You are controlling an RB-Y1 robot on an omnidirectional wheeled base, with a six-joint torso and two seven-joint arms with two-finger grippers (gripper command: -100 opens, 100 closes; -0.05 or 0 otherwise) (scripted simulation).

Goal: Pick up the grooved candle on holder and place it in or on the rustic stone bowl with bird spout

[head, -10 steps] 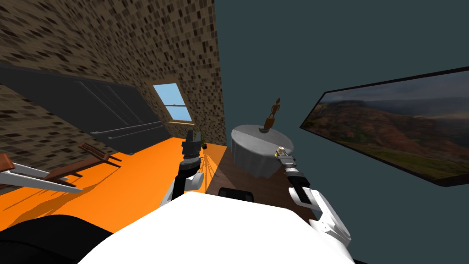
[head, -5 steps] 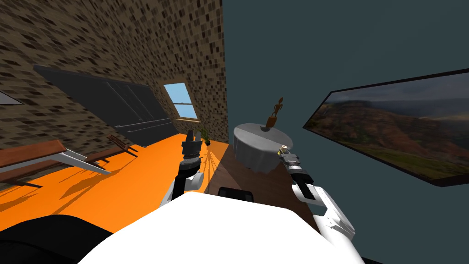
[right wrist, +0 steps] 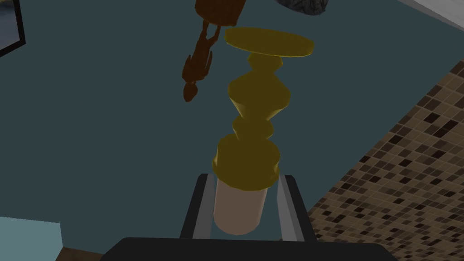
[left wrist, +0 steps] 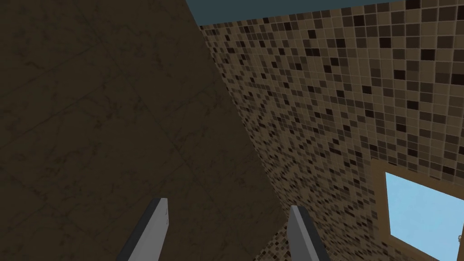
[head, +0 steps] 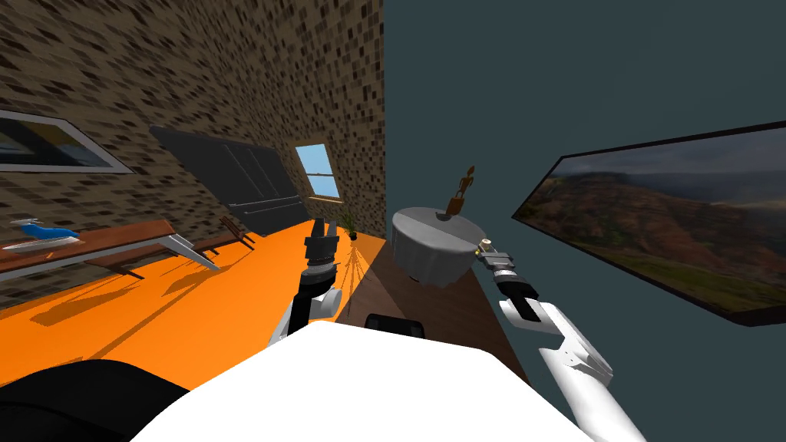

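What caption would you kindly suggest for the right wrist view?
Right gripper grips the pale candle, its yellow holder pointing away.

My head camera looked steeply down and forward, rolled, with the brown figurine (head: 461, 188) just right of centre. My right wrist camera looked along my right pincer (right wrist: 244, 179), close on the candle (right wrist: 239, 206), sharing that figurine.

Home rm w/ window (head: 321, 173), framed landscape pic (head: 668, 222).
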